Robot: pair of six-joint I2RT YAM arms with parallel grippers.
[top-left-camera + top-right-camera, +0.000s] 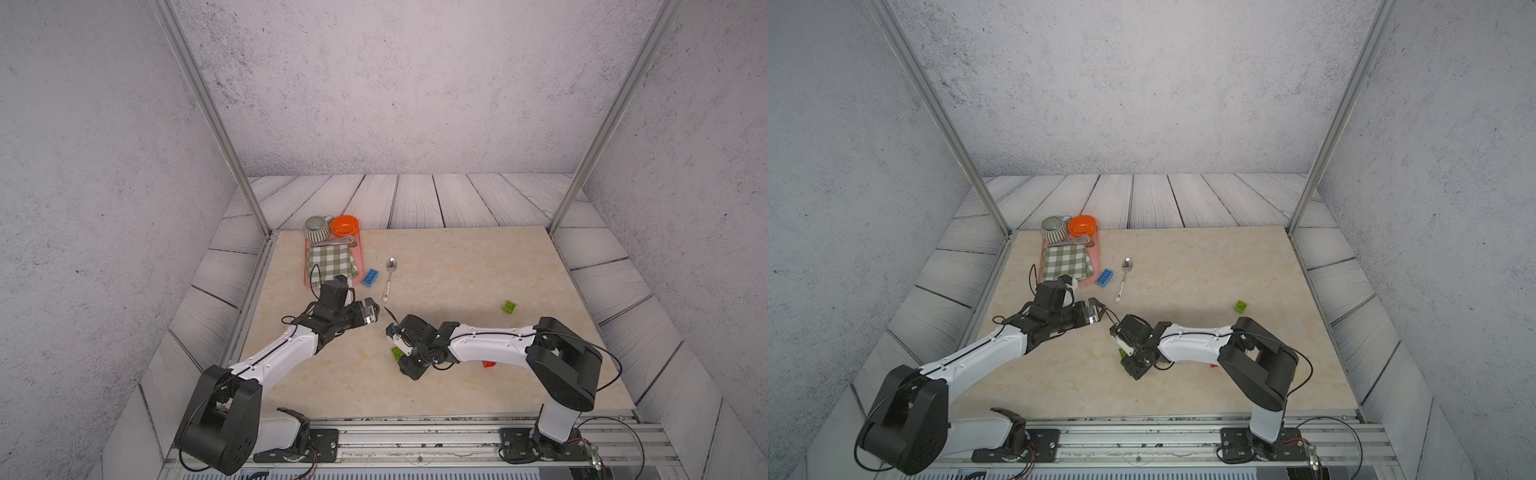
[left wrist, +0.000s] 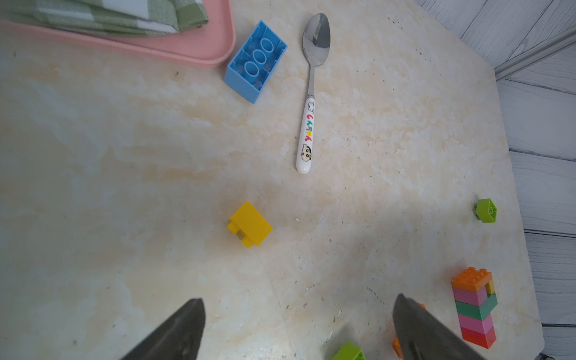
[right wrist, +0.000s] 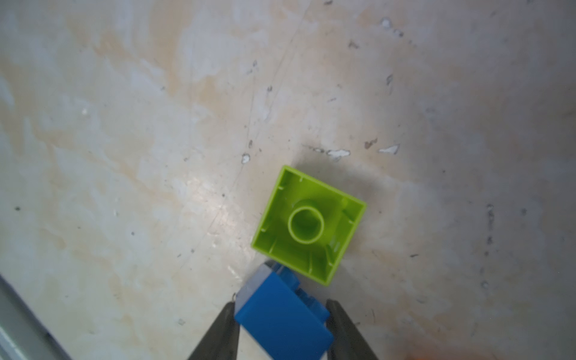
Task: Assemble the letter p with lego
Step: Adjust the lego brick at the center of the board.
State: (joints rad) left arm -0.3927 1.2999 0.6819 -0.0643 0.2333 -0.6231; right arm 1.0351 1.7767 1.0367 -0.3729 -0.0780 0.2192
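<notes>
My right gripper (image 3: pixel 282 302) is closing on a dark blue lego brick (image 3: pixel 283 314), just above the table beside an upturned lime brick (image 3: pixel 308 224). That lime brick (image 1: pixel 397 353) peeks out beside the right wrist in a top view. My left gripper (image 2: pixel 300 297) is open and holds nothing. A yellow brick (image 2: pixel 251 224) lies ahead of it. A stack (image 2: pixel 475 307) of orange, pink, green, pink and red bricks lies flat on the table. A light blue oblong brick (image 1: pixel 370 277) lies upturned by the tray, and another lime brick (image 1: pixel 509 306) sits far right.
A metal spoon (image 1: pixel 388 278) with a white handle lies next to the light blue brick. A pink tray (image 1: pixel 360 257) at the back left holds a checked cloth (image 1: pixel 330 259), a striped mug (image 1: pixel 318 228) and an orange bowl (image 1: pixel 345 224).
</notes>
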